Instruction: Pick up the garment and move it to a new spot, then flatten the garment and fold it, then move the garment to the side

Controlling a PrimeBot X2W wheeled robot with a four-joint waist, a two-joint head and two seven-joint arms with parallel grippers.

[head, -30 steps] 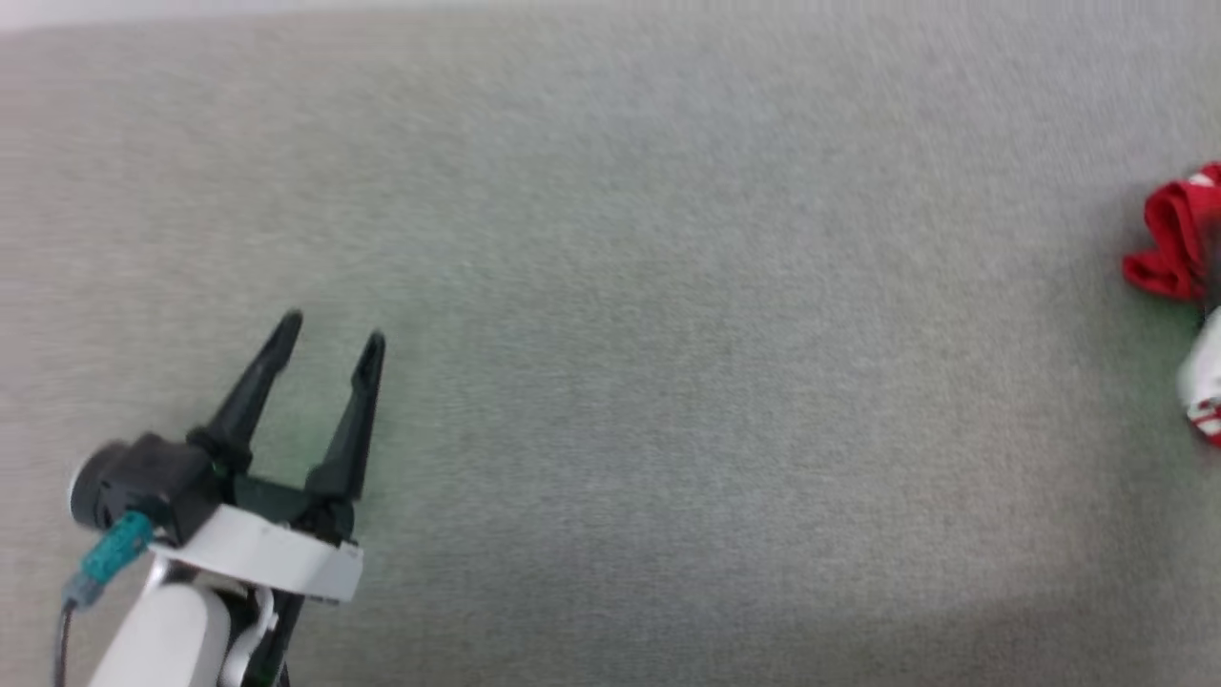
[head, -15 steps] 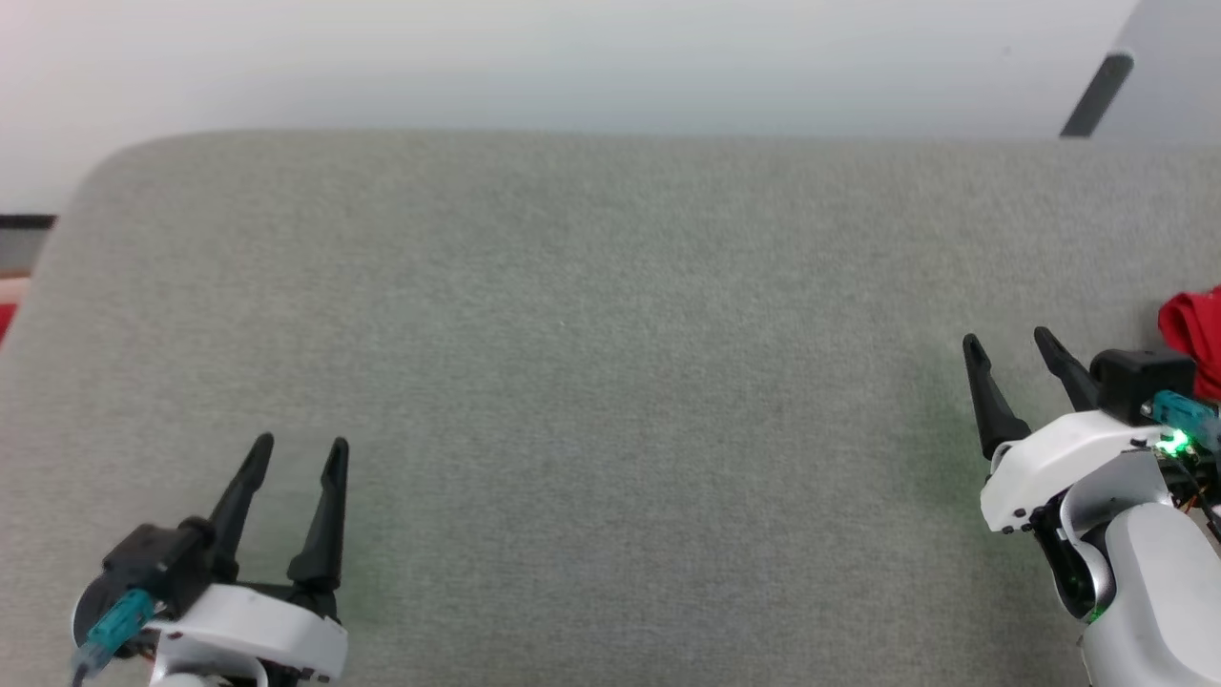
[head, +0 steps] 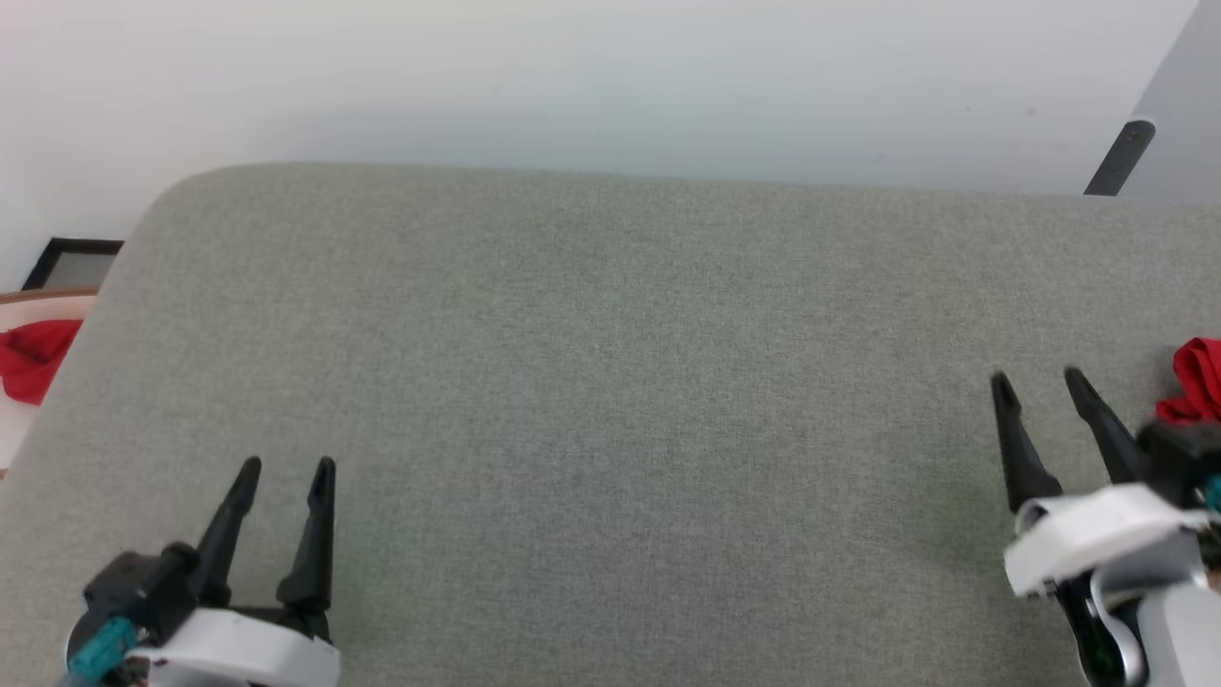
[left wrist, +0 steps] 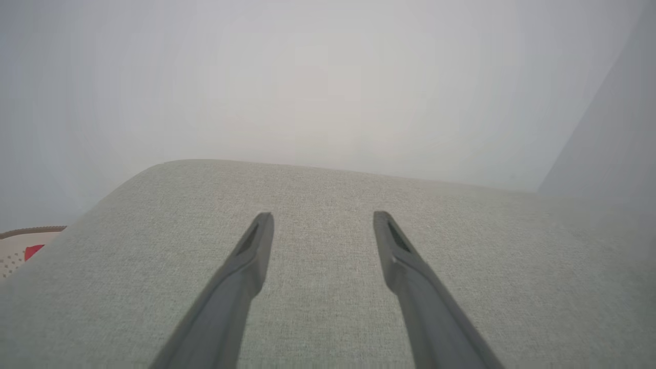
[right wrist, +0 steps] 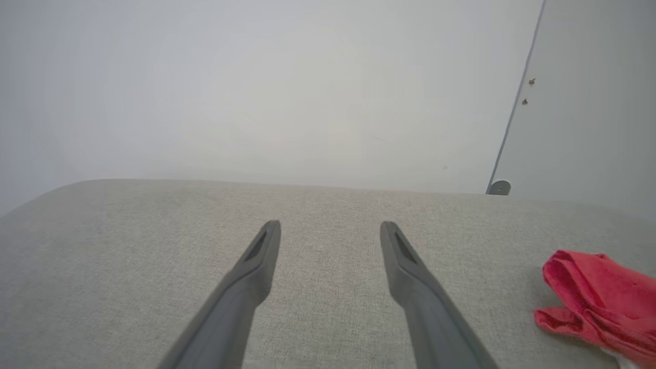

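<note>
Left pincer [head: 288, 465] and right pincer [head: 1037, 377] gape empty; the bunched red jersey garment [right wrist: 594, 297] lies near my right one, so I'd avoid snagging it.

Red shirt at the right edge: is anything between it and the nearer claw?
Nothing visible does. Only bare grey cushion lies between the open right gripper and the red shirt, which sits just to its right, partly out of frame.

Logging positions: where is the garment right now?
In the head view the garment lies bunched at the right edge of the grey surface, just right of the open right gripper.
</note>
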